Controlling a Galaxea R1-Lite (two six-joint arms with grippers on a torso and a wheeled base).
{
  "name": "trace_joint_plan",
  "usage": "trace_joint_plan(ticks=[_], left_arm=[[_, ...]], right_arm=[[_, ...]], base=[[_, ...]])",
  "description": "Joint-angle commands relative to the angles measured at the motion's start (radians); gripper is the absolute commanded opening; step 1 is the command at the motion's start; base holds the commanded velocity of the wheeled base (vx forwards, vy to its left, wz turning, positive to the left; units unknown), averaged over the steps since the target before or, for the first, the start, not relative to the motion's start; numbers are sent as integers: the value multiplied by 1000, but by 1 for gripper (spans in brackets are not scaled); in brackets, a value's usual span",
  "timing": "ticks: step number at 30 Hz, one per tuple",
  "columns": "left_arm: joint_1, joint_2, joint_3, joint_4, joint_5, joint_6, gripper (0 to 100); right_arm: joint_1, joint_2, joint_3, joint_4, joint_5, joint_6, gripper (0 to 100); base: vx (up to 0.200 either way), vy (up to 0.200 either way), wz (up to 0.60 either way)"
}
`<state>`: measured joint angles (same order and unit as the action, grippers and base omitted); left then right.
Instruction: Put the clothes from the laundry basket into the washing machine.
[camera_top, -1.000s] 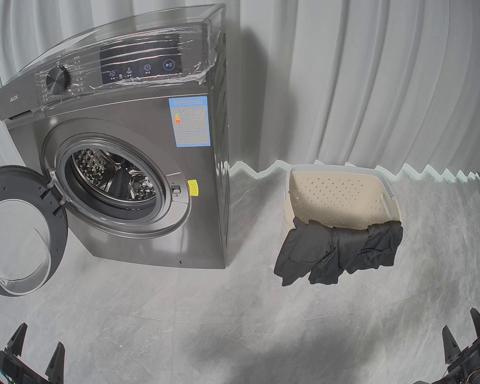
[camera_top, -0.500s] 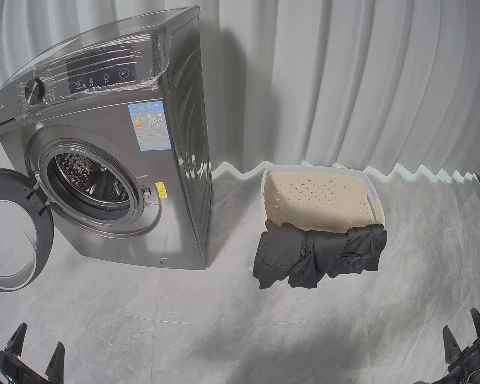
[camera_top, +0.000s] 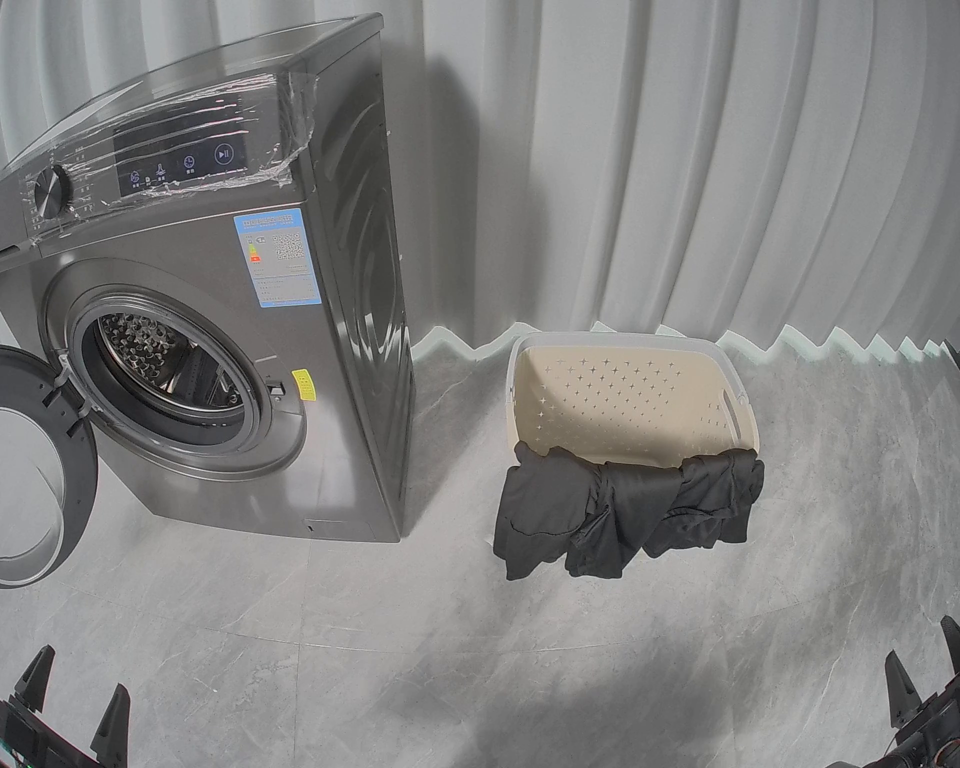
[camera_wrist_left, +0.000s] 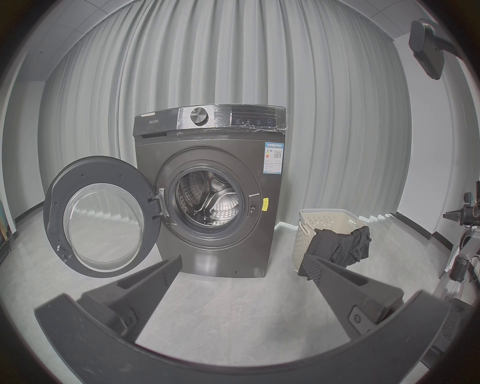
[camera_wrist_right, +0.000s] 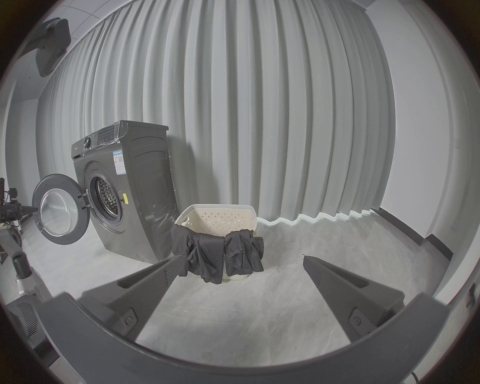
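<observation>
A grey washing machine (camera_top: 210, 300) stands at the left with its round door (camera_top: 35, 470) swung wide and the drum (camera_top: 165, 365) bare inside. To its right a cream laundry basket (camera_top: 630, 395) sits on the floor, with dark clothes (camera_top: 620, 505) draped over its front rim. My left gripper (camera_top: 70, 695) is open low at the left, and my right gripper (camera_top: 925, 670) is open low at the right, both far from the basket. The left wrist view faces the washing machine (camera_wrist_left: 210, 185) with the left gripper (camera_wrist_left: 240, 275) open. The right wrist view faces the clothes (camera_wrist_right: 215, 252) with the right gripper (camera_wrist_right: 240, 272) open.
Pale pleated curtains (camera_top: 700, 150) run along the back wall behind the machine and basket. Grey marbled floor (camera_top: 400, 640) lies open between me and both.
The head view has shifted: the machine and basket now sit further left in the picture. Both grippers keep their places, open.
</observation>
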<state>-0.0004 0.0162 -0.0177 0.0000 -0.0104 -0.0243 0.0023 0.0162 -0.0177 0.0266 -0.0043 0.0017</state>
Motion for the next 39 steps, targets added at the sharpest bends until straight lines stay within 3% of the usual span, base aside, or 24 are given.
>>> trace_joint_plan(ticks=[1, 12, 24, 27, 39], left_arm=[[0, -15, 16, 0, 0, 0, 100], [0, -15, 16, 0, 0, 3, 100], [0, -15, 18, 2, -2, 6, 100], [2, -15, 18, 3, -2, 26, 100], [0, -15, 18, 2, 0, 21, 100]], right_arm=[[1, -16, 7, 1, 0, 0, 100], [1, -16, 7, 1, 0, 0, 100], [1, -16, 7, 1, 0, 1, 100], [-2, -15, 7, 1, 1, 0, 100], [-1, -15, 7, -1, 0, 1, 100]], base=[[0, -200, 0], [0, -200, 0], [0, 0, 0], [0, 0, 0], [0, 0, 0]])
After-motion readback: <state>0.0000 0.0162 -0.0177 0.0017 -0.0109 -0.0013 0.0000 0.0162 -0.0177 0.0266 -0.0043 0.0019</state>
